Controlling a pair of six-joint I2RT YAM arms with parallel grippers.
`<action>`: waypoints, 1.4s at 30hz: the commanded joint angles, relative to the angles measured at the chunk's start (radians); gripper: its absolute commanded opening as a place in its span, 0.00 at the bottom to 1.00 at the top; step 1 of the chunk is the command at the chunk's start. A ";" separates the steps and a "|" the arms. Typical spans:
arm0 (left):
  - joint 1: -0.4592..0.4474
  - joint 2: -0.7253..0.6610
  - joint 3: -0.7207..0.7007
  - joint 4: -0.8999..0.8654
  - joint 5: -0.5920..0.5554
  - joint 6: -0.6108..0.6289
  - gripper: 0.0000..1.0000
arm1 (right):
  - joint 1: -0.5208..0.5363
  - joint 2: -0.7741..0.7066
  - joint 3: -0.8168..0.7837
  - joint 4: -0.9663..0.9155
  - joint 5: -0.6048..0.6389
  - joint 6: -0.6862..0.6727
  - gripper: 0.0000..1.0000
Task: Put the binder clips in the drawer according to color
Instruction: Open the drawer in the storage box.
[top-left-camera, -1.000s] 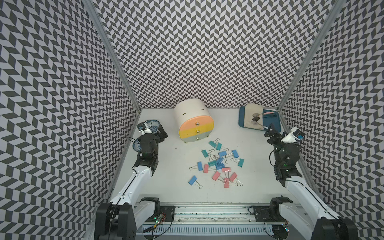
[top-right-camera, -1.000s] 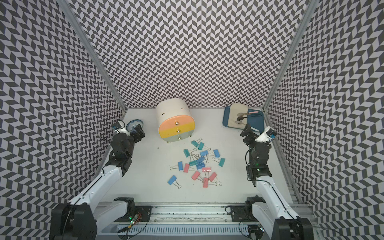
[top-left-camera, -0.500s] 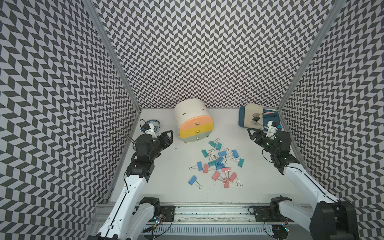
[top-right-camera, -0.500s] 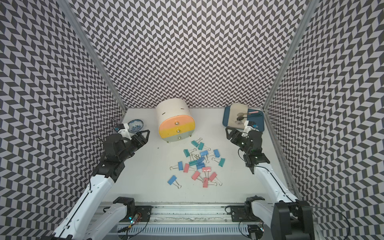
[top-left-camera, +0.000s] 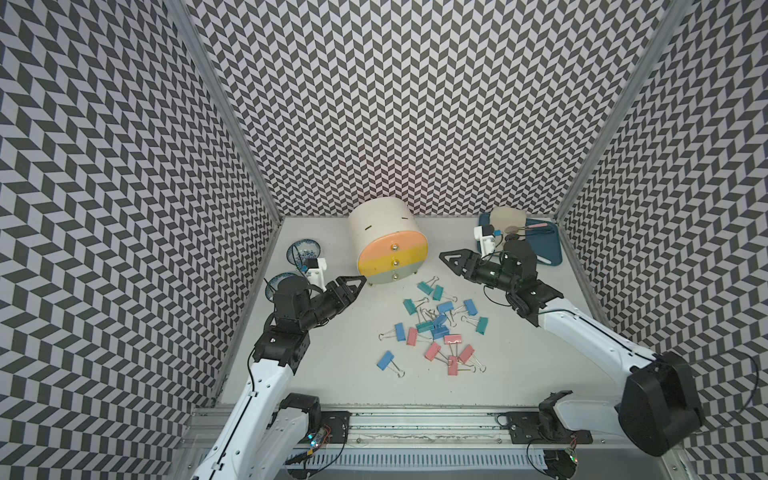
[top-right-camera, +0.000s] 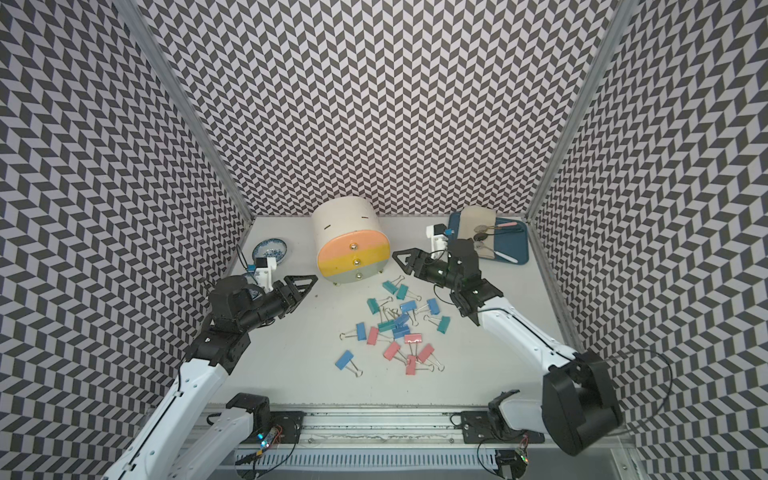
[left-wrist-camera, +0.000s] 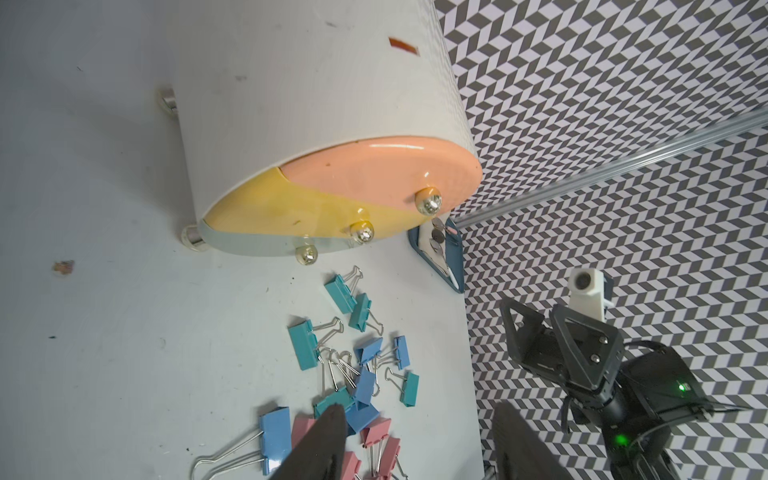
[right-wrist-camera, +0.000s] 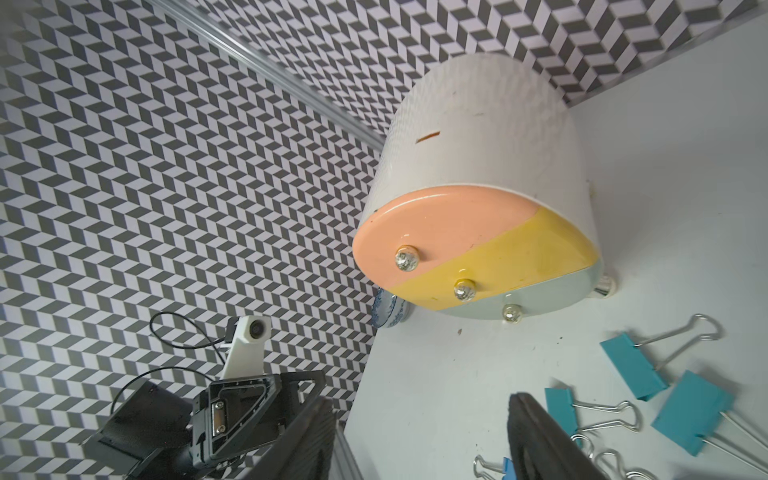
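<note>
The binder clips (top-left-camera: 439, 332) lay loose on the bench (top-left-camera: 332, 374) in a scattered heap near its middle. Teal ones were toward the far side, blue in the centre and pink nearest, with one blue clip (top-left-camera: 385, 360) apart at the near left. None was held.

Just beyond the heap stood the drawer cabinet (top-left-camera: 392, 257), cream and rounded, its front facing the clips. It had a salmon drawer on top, yellow in the middle and grey-green at the bottom, each with a metal knob and all three shut.

The left gripper (top-left-camera: 360, 281) hung over the bench at the cabinet's left, pointing toward its lower front without touching it. In the left wrist view its fingers (left-wrist-camera: 324, 440) stood apart with nothing between them — open. The right gripper (top-left-camera: 446, 255) hung at the cabinet's right, a little farther off, aimed left toward it, and its fingers (right-wrist-camera: 540, 440) were likewise parted and empty.

A blue tray (top-left-camera: 550, 249) with spoons sat in the far right corner. Two patterned bowls (top-left-camera: 305, 252) lay at the far left — one partly hidden by the left arm.
</note>
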 joint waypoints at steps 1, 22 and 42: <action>-0.005 0.012 0.010 0.055 0.089 -0.024 0.58 | 0.041 0.065 0.074 0.049 -0.020 0.036 0.68; 0.095 0.015 0.033 -0.052 0.129 0.029 0.57 | 0.152 0.364 0.247 0.207 0.034 0.189 0.54; 0.100 0.002 0.043 -0.085 0.108 0.013 0.60 | 0.188 0.482 0.335 0.264 0.118 0.280 0.48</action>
